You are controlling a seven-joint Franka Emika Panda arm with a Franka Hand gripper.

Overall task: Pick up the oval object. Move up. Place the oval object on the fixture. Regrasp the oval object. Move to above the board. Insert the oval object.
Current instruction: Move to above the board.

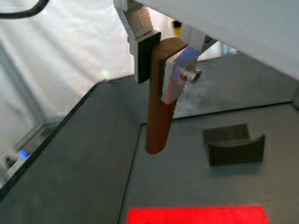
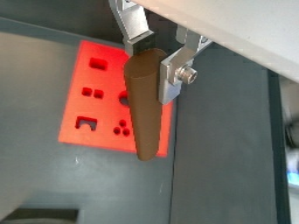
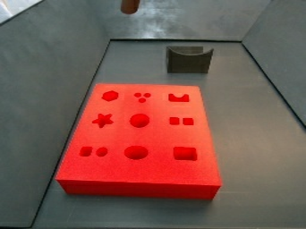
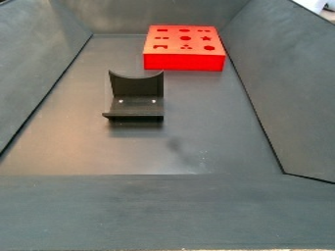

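Observation:
My gripper (image 1: 165, 63) is shut on the upper end of the oval object (image 1: 160, 114), a brown peg that hangs down from between the fingers in both wrist views (image 2: 146, 114). It is held high above the floor. In a side view only the peg's lower tip (image 3: 129, 5) shows at the top edge; the gripper itself is out of that view. The fixture (image 1: 233, 144), a dark grey block with a curved notch, stands on the floor below and to one side (image 3: 188, 58) (image 4: 135, 96). The red board (image 3: 140, 139) with shaped recesses lies flat (image 2: 117, 101) (image 4: 185, 48) (image 1: 198, 215).
Grey sloping walls (image 3: 48, 54) enclose the dark floor (image 4: 170, 142) on all sides. A pale curtain-like backdrop (image 1: 47, 52) shows beyond the wall in a wrist view.

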